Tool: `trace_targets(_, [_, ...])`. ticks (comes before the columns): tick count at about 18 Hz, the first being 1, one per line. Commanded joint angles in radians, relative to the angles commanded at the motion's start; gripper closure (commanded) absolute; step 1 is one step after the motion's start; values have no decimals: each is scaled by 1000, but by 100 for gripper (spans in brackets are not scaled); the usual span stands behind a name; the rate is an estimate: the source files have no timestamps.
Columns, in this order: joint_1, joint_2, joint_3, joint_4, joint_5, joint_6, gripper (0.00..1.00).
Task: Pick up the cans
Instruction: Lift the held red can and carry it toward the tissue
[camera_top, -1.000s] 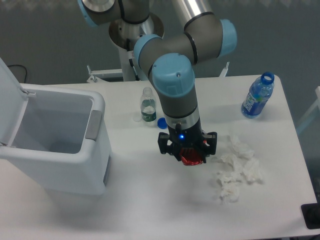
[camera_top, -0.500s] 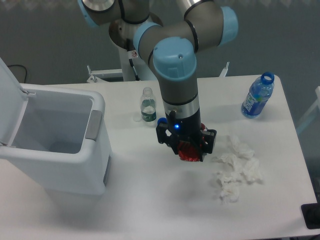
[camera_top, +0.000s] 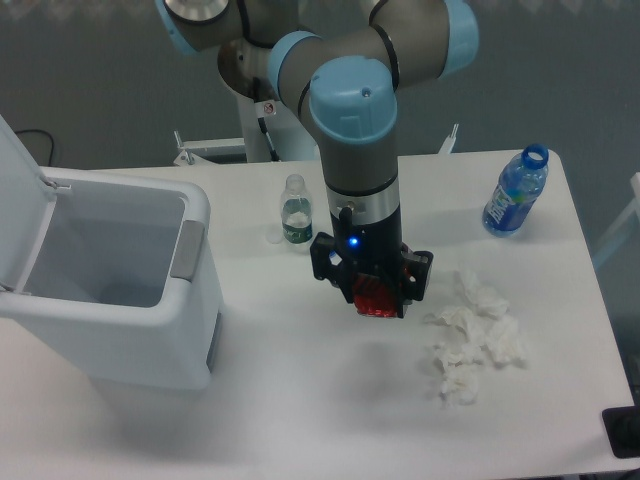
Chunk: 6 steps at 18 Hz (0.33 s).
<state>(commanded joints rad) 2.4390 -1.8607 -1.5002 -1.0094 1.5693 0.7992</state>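
A shiny red can (camera_top: 377, 298) shows just under the black body of my gripper (camera_top: 375, 300), held between its fingers above the white table (camera_top: 300, 400). The gripper points down at a slight tilt near the table's middle, with a blue light glowing on its body. Most of the can is hidden by the gripper's housing. A faint shadow lies on the table below it, so the can hangs off the surface.
An open white bin (camera_top: 110, 285) stands at the left. A small clear bottle with a green label (camera_top: 295, 212) is behind the gripper. A blue-labelled bottle (camera_top: 515, 193) stands at the back right. Crumpled white tissues (camera_top: 475, 335) lie to the right of the gripper.
The gripper has risen with the red can in it, moving slightly up and away from the table. The bottles, tissues and bin have stayed put.
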Motion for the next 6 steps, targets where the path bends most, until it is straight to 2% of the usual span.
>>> trace_targets(6, [2, 6, -11, 2, 0, 0, 29])
